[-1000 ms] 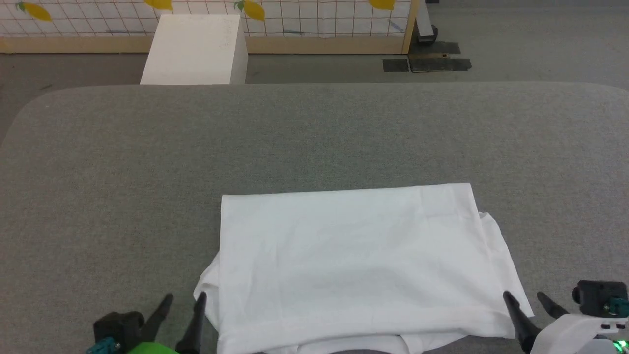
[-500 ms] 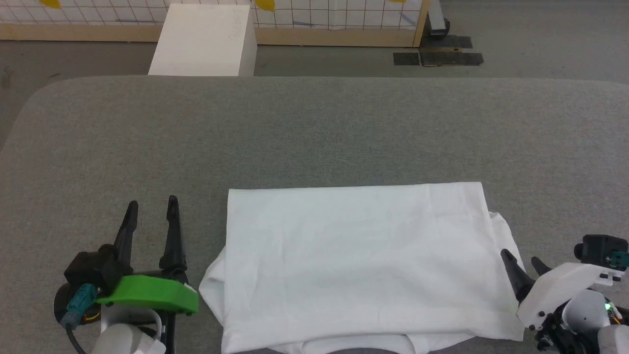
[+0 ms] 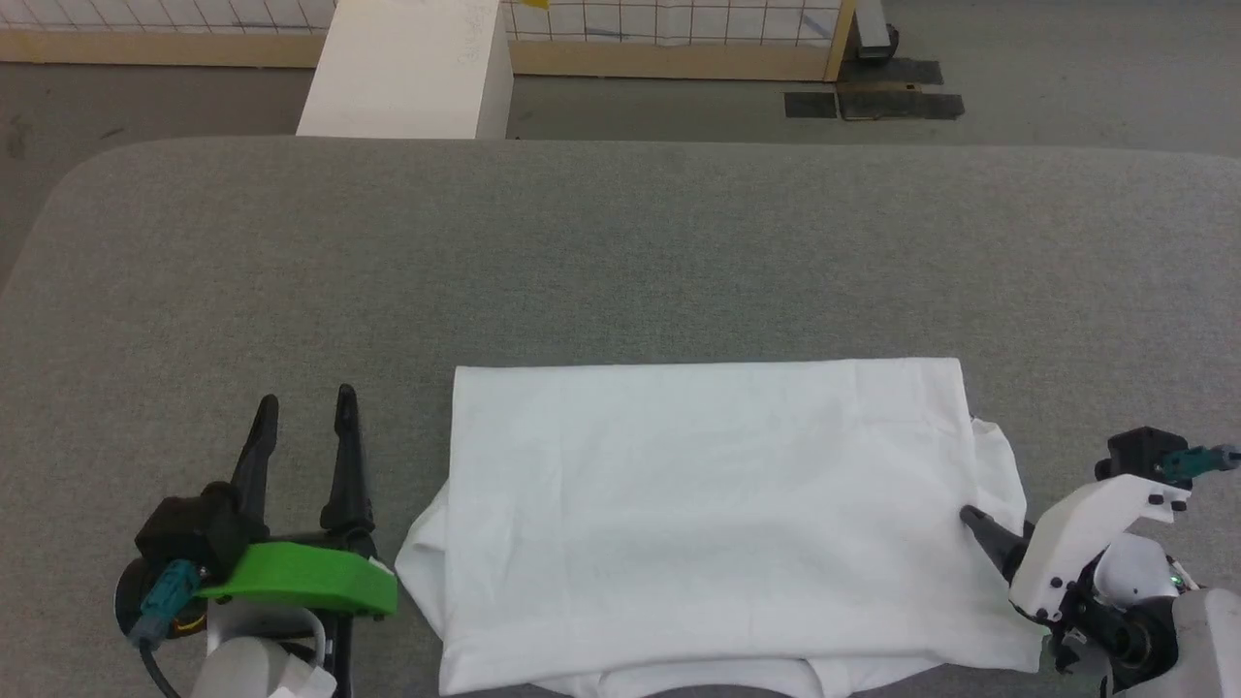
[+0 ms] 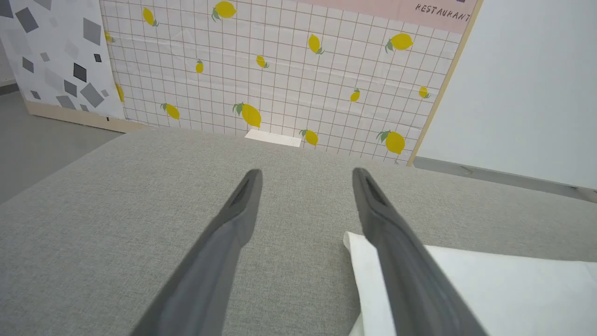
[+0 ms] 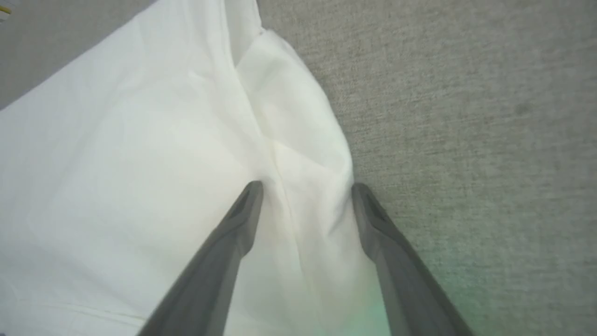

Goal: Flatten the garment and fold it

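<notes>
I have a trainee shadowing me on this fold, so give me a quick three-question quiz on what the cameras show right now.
1. True or false: the left hand is clamped on the garment.
2. Multiple choice: the open right hand is poised over which spot? A) the garment's rumpled right edge; B) its far left corner; C) bare surface well away from the cloth.
3. Fill in: past the far edge of the grey table stands a white ____.

Key
1. False: it is open, beside the garment's left side and over the table.
2. A.
3. box.
</notes>
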Motion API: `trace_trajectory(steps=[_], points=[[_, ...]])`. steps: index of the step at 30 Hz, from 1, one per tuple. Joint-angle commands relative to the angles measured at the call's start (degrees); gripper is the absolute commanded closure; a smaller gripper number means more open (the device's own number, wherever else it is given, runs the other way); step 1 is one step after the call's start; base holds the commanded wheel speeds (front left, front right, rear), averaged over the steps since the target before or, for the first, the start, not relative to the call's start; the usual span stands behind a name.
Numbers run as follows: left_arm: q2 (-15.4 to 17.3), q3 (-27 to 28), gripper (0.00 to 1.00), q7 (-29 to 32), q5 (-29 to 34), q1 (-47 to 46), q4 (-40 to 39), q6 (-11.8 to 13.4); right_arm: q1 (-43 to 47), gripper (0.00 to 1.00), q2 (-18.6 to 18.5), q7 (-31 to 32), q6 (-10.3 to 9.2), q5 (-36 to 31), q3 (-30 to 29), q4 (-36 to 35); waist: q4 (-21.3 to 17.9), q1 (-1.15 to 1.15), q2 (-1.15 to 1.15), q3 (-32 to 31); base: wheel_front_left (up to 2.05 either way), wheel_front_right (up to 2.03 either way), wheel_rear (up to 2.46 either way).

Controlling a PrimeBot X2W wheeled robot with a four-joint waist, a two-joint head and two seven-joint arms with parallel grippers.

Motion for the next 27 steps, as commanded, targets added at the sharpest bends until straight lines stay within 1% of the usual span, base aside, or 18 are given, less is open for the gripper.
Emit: trace_trajectory(steps=[1,2,3,4,11,16,20,27], points=[[-0.4,0.5,0.0,-0.4,1.1,-0.7,0.2,-0.5,1.8,0.46,1.0,2.4,-0.12,0.6,1.6,2.6,0.0,0.0,0.0,0.0,0.0,0.0,0.0],[-0.5,0.7,0.0,-0.4,1.2,-0.7,0.3,-0.7,1.7,0.7,1.0,3.0,-0.12,1.4,2.5,2.6,-0.1,0.0,0.0,0.0,0.0,0.0,0.0],[-0.7,0.9,0.0,-0.4,1.4,-0.7,0.4,-0.8,1.7,0.87,1.0,3.3,-0.12,2.1,3.0,2.5,-0.1,0.0,0.0,0.0,0.0,0.0,0.0],[-0.8,1.1,0.0,-0.4,1.6,-0.7,0.5,-1.0,1.7,1.0,1.0,3.4,-0.12,2.7,3.7,2.2,-0.2,0.0,0.0,0.0,0.0,0.0,0.0],[-1.4,1.8,0.0,-0.4,2.3,-0.7,1.2,-1.8,1.7,1.0,1.0,0.8,-0.12,3.4,5.3,0.4,-0.4,0.0,0.0,-0.3,0.0,0.0,0.0],[-1.6,2.2,0.0,-0.4,2.6,-0.5,1.5,-2.1,2.0,1.0,1.0,-1.7,-0.12,0.6,2.8,-0.6,-0.6,0.0,0.0,-0.6,0.0,0.0,0.0],[-1.8,2.3,0.0,-0.4,2.8,-0.2,1.7,-2.2,3.1,1.0,1.0,-3.8,-0.12,-3.5,-2.1,-1.8,-0.8,0.0,0.0,-0.9,0.0,0.0,0.0],[-2.0,2.6,0.0,-0.4,3.1,0.5,1.6,-2.4,4.9,1.0,1.0,-7.5,-0.12,-12.4,-14.1,-4.6,-1.5,0.0,0.0,-1.1,0.0,0.0,0.0]])
